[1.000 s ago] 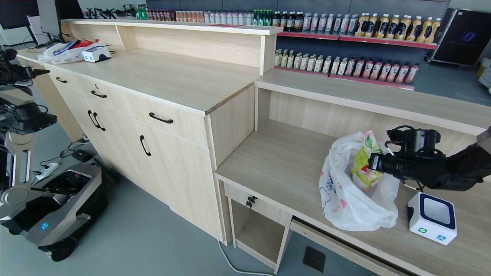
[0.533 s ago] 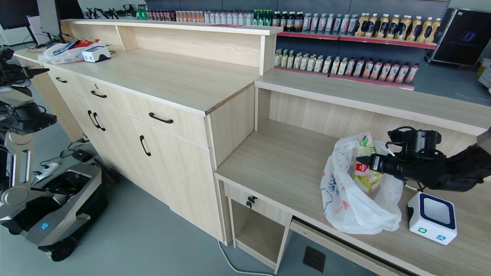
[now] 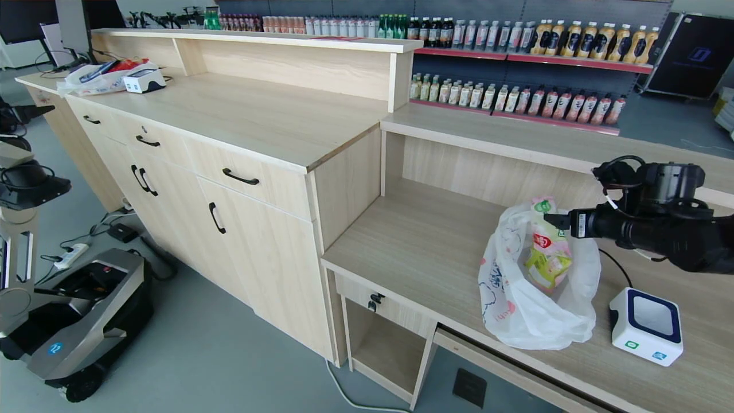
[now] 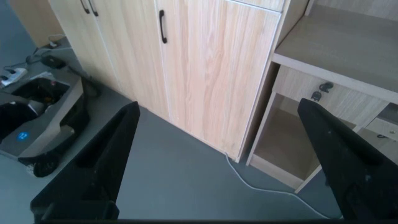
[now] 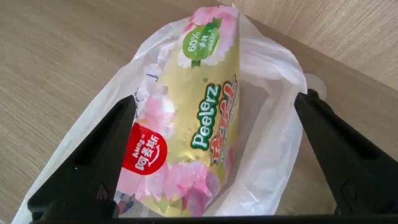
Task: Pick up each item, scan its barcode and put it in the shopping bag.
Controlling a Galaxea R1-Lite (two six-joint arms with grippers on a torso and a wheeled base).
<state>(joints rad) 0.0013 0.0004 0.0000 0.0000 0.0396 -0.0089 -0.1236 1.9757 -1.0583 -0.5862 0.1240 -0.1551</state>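
Right gripper [image 3: 557, 220] [image 5: 216, 102]: jaws wide apart and clamped on nothing. It hangs at the mouth of the shopping bag [image 3: 516, 304] [image 5: 277, 81], with one finger [image 5: 87, 168] on each side of the snack packet [image 3: 547, 249] [image 5: 193, 130]. Contact between finger and packet cannot be confirmed.

Snack packet: it stands roughly upright inside the shopping bag, and its top edge rises above the bag's rim. The wrapper is yellow-green and pink, with a red round mark low on its face.

Shopping bag: thin white plastic with its mouth open. It sits on the lower desk [image 3: 424, 241], near the front edge.

Scanner [image 3: 647, 326]: a white box with a dark-framed window. It stands on the same desk just beside the bag, on the robot's right, and does not touch it.

Left gripper [image 4: 217, 109]: jaws apart and holding nothing. It is well away from the desk, over grey floor [image 4: 186, 168] in front of the wooden cabinet [image 4: 211, 62] [image 3: 229, 195].

Surroundings: shelves [image 3: 516, 74] of bottles line the wall behind the counter. A second white bag [image 3: 94, 80] lies at the counter's far left end.
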